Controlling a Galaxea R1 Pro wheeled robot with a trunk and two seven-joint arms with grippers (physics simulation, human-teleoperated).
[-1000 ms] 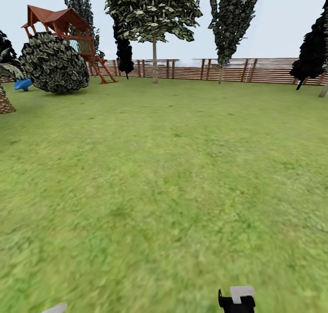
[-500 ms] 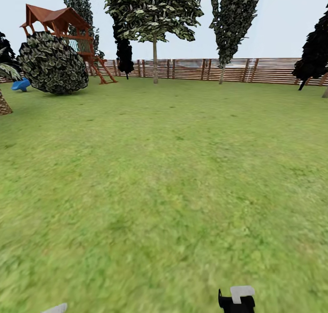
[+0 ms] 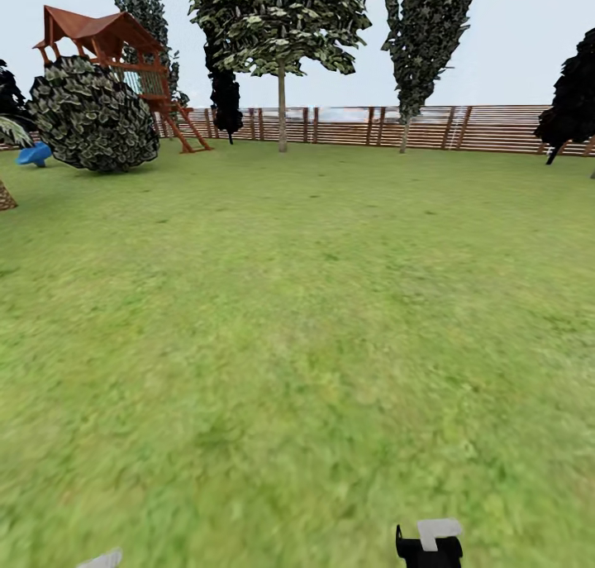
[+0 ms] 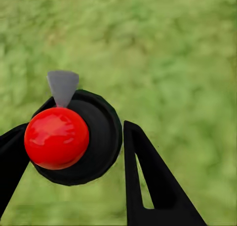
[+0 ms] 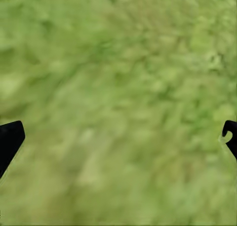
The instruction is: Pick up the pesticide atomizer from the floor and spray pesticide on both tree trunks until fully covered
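Left gripper [image 4: 74,157] clamps the sprayer [image 4: 74,137], right gripper [image 5: 118,137] spread wide over grass [image 3: 297,345], as the 2 trees [image 3: 282,64] stand far ahead, upper centre by the fence [image 3: 496,128].

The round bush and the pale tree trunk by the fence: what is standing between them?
In the head view, a wooden play tower with a red-brown roof stands between the round bush and the tree trunk, with a dark tree behind.

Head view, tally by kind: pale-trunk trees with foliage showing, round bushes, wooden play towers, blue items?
Pale-trunk trees: 2
Round bush: 1
Wooden play tower: 1
Blue item: 1
Total: 5
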